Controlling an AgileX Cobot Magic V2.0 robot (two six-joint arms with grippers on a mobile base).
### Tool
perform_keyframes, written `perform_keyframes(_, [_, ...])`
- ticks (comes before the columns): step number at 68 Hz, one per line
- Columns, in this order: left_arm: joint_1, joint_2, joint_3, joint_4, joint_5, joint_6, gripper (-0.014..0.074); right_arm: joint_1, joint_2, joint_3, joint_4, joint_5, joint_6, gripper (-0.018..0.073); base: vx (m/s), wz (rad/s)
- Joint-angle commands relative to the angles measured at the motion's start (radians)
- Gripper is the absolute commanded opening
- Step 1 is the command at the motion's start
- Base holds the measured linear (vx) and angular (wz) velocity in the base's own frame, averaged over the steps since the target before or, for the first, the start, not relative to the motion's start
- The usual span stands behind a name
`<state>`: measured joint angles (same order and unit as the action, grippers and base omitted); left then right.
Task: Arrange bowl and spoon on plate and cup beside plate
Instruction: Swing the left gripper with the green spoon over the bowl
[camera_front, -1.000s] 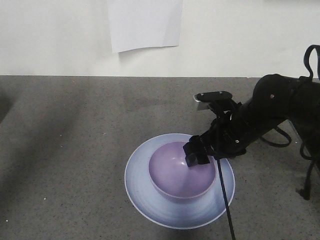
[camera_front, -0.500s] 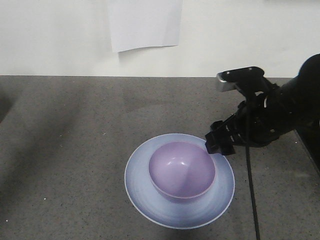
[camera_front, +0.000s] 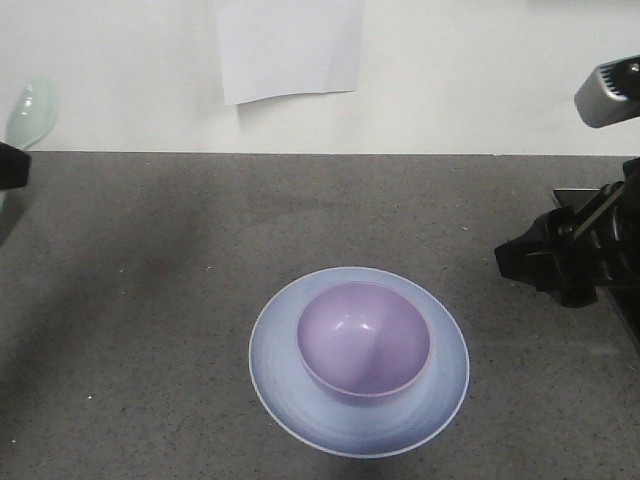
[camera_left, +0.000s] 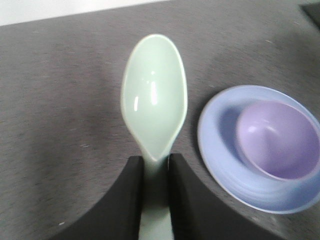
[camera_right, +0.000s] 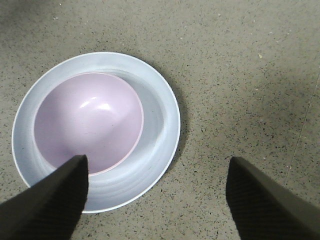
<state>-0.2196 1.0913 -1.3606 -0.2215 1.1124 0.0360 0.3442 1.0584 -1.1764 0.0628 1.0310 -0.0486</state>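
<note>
I am gripping the spoon (camera_left: 154, 95) in the left gripper (camera_left: 156, 165), jaws closed on the short handle just behind the scoop. That way the scoop is sticking out ahead of the fingers with its hollow facing the wrist camera, free to go down first. In the front view the spoon is showing at the far left edge, raised above the tabletop (camera_front: 150, 300) and well apart from the dishes.

The bowl (camera_front: 365, 340) is sitting upright inside the plate (camera_front: 290, 390), a little off-centre, so a broad band of bare plate is showing on one side. I judge the bowl step done. Either that band or the bowl's hollow would take the spoon, and I am judging the hollow the safer target, since a shallow rim could let the spoon slide off.

The right gripper (camera_right: 156, 162) is hanging open and empty, above and just beside the plate, its two fingers spread wide in the wrist view. Keeping it to that side is leaving the left arm a clear path in.

The cup is not appearing in any view, so I cannot say where it is standing.
</note>
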Motion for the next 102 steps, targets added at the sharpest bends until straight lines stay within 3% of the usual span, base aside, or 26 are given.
perform_keyframes(1, [-0.005,0.034,-0.027,-0.13,-0.053,0.094,-0.0008,-0.003,-0.019,-0.027,-0.008,-0.036,0.005,0.0559,0.0,0.0])
perform_keyframes(15, [-0.006,0.145,-0.027,-0.298,-0.051,0.332,-0.0008,-0.003,-0.019,-0.027,-0.003,-0.033,0.005,0.0559,0.0,0.0])
perform_keyframes(25, [-0.012,0.219,-0.027,-0.377,-0.051,0.39,-0.0008,-0.003,-0.019,-0.027,0.004,-0.038,0.005,0.0559,0.0,0.0])
perform_keyframes(41, [-0.148,0.315,-0.027,-0.372,-0.119,0.435,-0.0008,-0.003,-0.019,-0.027,0.004,-0.038,0.005,0.0559,0.0,0.0])
perform_keyframes(51, [-0.24,0.378,-0.027,-0.324,-0.189,0.434,-0.0008,-0.003,-0.019,-0.027,0.006,-0.038,0.005,0.0559,0.0,0.0])
perform_keyframes(69, [-0.356,0.491,-0.027,-0.322,-0.287,0.434,-0.0008,-0.003,-0.019,-0.027,0.008,-0.038,0.005,0.0559,0.0,0.0])
perform_keyframes(90, [-0.424,0.549,-0.027,-0.319,-0.346,0.431,-0.0008,-0.003,-0.019,-0.027,0.007,-0.038,0.004,0.0559,0.0,0.0])
perform_keyframes(102, [-0.424,0.55,-0.027,-0.295,-0.338,0.43,-0.0006,-0.003,-0.019,-0.027,0.007,-0.038,0.004,0.0559,0.0,0.0])
